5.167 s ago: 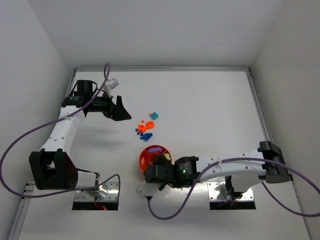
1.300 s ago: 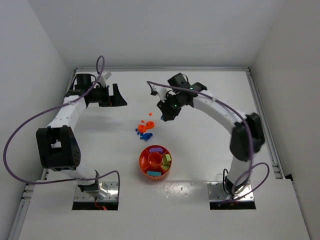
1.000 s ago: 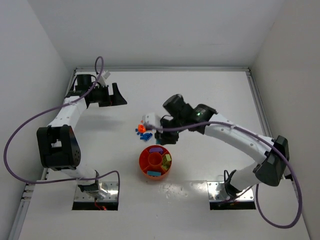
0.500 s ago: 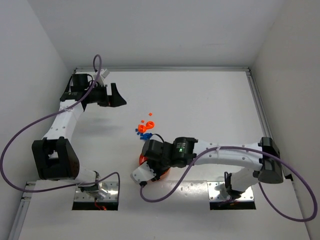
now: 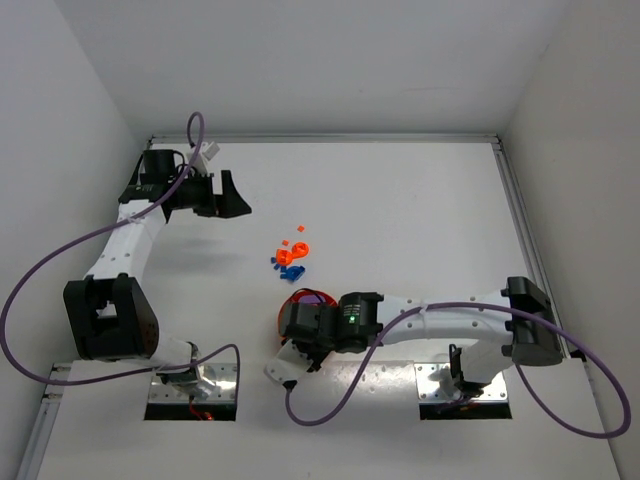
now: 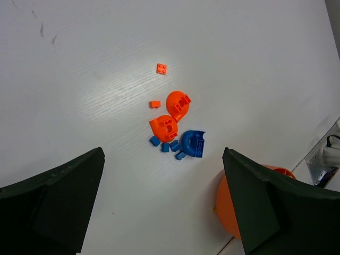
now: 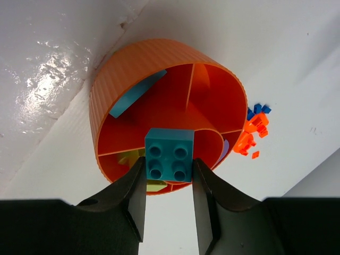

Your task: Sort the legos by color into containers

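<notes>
**Item:** teal brick (image 7: 170, 154), two-by-two studs, pinched by its sides in the right hand (image 7: 169, 166), jaws narrow.
**Location:** above the rim of the round tray (image 7: 138, 69), close to the tabletop's near edge.
**Target:** the wedge holding a flat teal piece (image 7: 133, 93).
**Handling:** shift the brick over that wedge, lower it inside the wall, and only then let go, so it cannot bounce across a divider.
**Left hand** (image 5: 228, 197)**:** wide, empty, towards the far-left corner.
**Unsorted:** orange and blue legos (image 6: 172, 125), mid-tabletop.

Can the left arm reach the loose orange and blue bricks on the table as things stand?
Probably yes. The left gripper is open, the loose bricks lie uncovered on the table before it, and the right gripper holds a teal brick at the tray, apart from them.
</notes>
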Controlling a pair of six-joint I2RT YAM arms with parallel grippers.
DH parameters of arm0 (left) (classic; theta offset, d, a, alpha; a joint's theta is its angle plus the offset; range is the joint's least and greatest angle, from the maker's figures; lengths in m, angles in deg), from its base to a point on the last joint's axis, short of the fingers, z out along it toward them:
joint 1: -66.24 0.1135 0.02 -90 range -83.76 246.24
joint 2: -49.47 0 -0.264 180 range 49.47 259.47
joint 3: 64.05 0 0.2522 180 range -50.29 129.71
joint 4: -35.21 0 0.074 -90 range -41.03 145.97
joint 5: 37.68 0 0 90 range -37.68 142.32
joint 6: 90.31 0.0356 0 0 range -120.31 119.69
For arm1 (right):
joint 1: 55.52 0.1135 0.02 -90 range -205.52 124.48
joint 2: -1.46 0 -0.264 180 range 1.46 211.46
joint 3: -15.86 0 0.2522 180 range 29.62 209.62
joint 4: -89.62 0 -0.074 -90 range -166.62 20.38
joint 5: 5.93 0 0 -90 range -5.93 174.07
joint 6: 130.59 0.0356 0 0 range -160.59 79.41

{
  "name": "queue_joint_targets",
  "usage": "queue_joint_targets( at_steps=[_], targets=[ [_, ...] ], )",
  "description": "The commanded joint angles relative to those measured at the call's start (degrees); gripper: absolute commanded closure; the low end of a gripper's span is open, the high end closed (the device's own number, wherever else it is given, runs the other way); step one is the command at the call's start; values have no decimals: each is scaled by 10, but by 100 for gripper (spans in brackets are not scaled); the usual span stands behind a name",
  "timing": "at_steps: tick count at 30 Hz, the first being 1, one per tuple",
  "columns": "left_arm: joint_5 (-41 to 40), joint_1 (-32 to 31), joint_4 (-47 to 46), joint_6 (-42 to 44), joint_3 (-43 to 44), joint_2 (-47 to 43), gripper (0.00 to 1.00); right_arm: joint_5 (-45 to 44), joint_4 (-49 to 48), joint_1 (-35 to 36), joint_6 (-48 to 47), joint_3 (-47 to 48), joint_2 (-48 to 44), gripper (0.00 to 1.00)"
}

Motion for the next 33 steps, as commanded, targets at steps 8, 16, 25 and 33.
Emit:
queue_joint_targets(
  at_steps=[8, 16, 25, 33],
  targets=[
    [1, 7, 9, 17, -3, 0, 0, 5, -6, 12, -9, 7, -3, 64],
    [21, 18, -22, 13, -33, -30, 0, 11, 0, 22, -9, 12, -13, 44],
    [8, 9, -35, 76, -43, -72, 0, -4, -55, -29, 90, 43, -32, 46],
    [-1, -48, 17, 177, -30, -27, 0, 55, -102, -282, 260, 97, -45, 54]
  ],
)
